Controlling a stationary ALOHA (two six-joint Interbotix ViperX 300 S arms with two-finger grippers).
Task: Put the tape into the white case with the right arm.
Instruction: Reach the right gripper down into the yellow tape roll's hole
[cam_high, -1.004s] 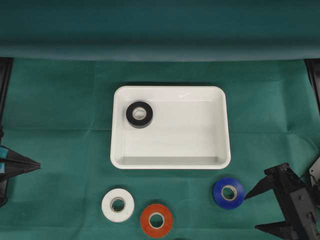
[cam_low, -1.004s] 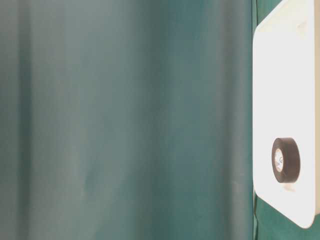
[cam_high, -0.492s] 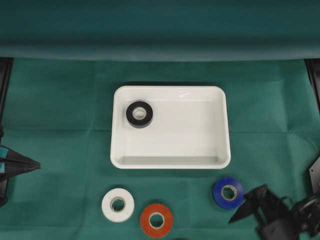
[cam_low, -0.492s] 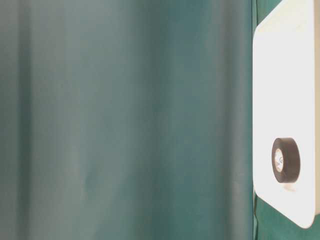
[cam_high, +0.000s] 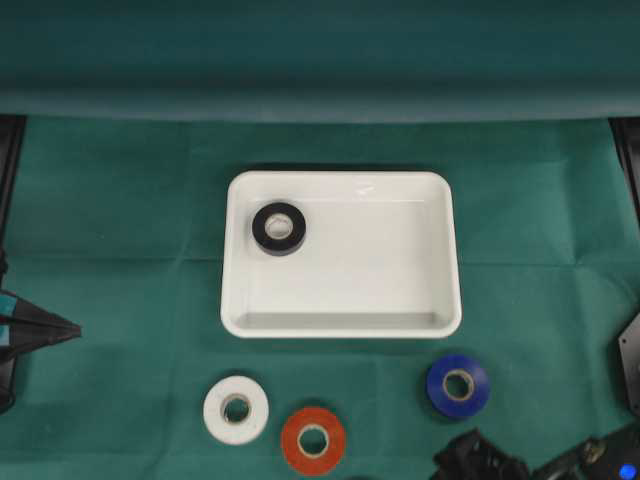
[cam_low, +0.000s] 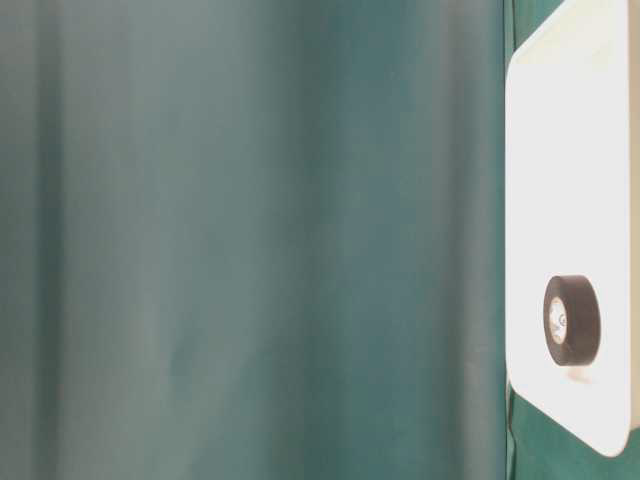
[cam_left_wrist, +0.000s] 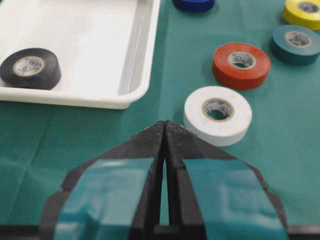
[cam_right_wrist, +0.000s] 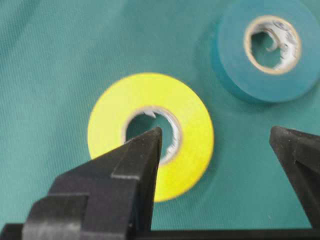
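The white case (cam_high: 370, 275) lies mid-table with a black tape roll (cam_high: 279, 228) in its far left corner. In the right wrist view my right gripper (cam_right_wrist: 215, 132) hangs open above a yellow tape roll (cam_right_wrist: 192, 150). Its left fingertip is over the roll's hole and its right fingertip stands clear of the roll's right side. Nothing is held. Only a bit of the right arm (cam_high: 480, 465) shows at the overhead view's bottom edge. My left gripper (cam_left_wrist: 165, 124) is shut and empty at the left edge (cam_high: 70, 328).
White (cam_high: 236, 409), red (cam_high: 313, 440) and blue (cam_high: 458, 385) rolls lie in front of the case. A teal roll (cam_right_wrist: 235, 55) sits just beyond the yellow one. A green cloth covers the table, with a green backdrop behind.
My right arm has swung from beside the blue roll down toward the front edge, now almost out of the overhead view. Its jaws stay equally wide. Left arm and rolls are still.
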